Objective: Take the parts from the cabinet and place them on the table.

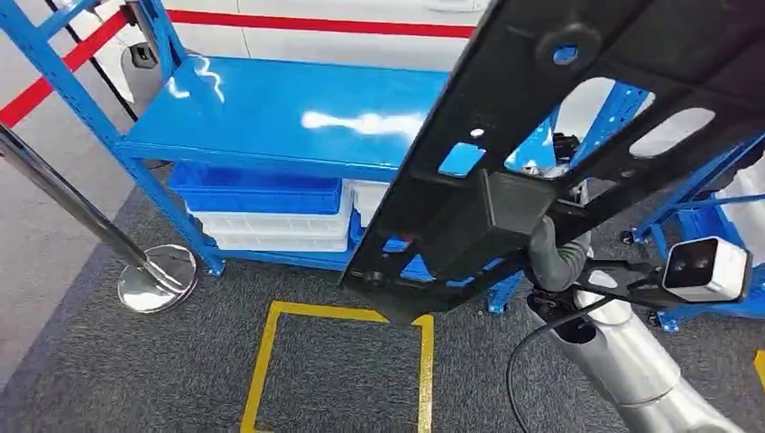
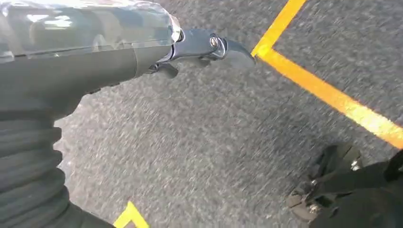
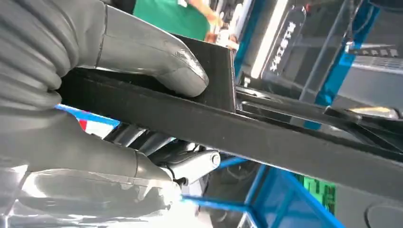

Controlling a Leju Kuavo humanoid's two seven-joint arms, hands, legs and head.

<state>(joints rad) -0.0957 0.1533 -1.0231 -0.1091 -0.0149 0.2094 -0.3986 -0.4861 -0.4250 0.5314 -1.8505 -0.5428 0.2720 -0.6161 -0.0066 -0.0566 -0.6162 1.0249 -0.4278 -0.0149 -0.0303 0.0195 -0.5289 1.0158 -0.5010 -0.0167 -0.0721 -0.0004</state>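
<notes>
Nearest in the head view, the silver right arm rises from five o'clock to the right hand [image 1: 552, 257], whose grey ribbed cover meets a flat black part [image 1: 577, 135]. In the right wrist view the thick grey thumb [image 3: 157, 59] presses down on the part's upper face while darker fingers [image 3: 185, 164] curl beneath its edge, so the right hand [image 3: 85, 118] clamps the part [image 3: 266, 137] between them. The part is a long rigid plate of matt black plastic or metal, pierced by rounded slots and square holes, with a raised box-like block near the grip; it is held in the air, running from six o'clock up to two o'clock, clear of the shelf.

The left hand [image 2: 190, 50] hangs over grey carpet [image 2: 204, 137], its dark fingers spread wide open with nothing in them.

On the coarse speckled carpet below the part lies a square of yellow tape [image 1: 271, 361]. At nine o'clock a polished chrome post stands on a round base [image 1: 158, 280]. Beyond, at eleven o'clock, the blue steel cabinet [image 1: 271, 113] has a glossy, bare top shelf with a straight front lip; under it sit a blue bin [image 1: 257, 189] and stacked white trays [image 1: 280, 230].
</notes>
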